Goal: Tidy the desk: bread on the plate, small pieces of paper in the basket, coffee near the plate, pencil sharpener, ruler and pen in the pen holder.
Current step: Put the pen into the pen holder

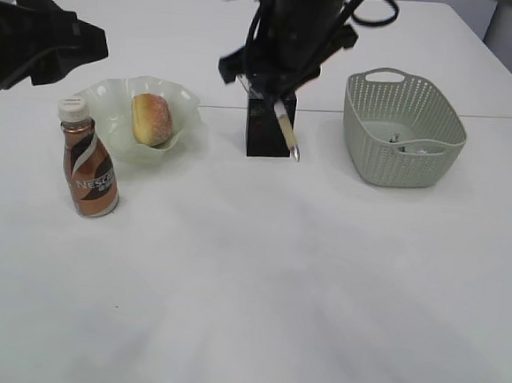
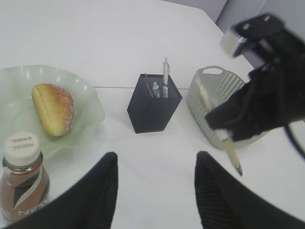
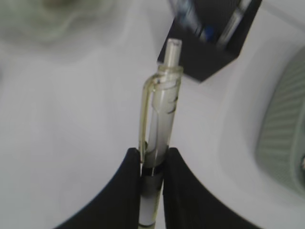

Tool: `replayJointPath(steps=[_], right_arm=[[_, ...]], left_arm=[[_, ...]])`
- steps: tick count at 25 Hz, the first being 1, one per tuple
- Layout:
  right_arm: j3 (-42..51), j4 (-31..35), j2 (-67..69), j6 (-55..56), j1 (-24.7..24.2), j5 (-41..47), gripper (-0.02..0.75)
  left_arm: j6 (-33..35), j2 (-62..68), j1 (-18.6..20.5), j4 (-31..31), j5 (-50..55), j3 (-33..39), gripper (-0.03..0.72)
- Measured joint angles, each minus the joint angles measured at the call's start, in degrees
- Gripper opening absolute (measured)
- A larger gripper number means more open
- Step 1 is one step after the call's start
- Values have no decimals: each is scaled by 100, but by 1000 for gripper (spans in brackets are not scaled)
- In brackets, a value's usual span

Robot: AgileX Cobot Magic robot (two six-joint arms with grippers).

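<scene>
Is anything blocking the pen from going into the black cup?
Nothing visible blocks it. The right gripper holds the pen just above and in front of the pen holder. The holder's top is open, with a few items already standing at the back and room left beside them.

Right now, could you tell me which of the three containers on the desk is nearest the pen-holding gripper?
The black pen holder: the right gripper hangs just over it, while the plate and basket sit off to either side.
</scene>
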Motion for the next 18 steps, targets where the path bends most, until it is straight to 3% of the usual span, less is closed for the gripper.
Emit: replayJointPath(steps=[6, 11, 18], right_arm=[[0, -701, -886, -57, 0, -1114, 88], [61, -814, -1076, -81, -15, -2060, 88], [1194, -1313, -1216, -31, -80, -3899, 88]], left_arm=[[0, 0, 0, 0, 0, 0, 380], [0, 0, 0, 0, 0, 0, 380], [0, 0, 0, 0, 0, 0, 379]])
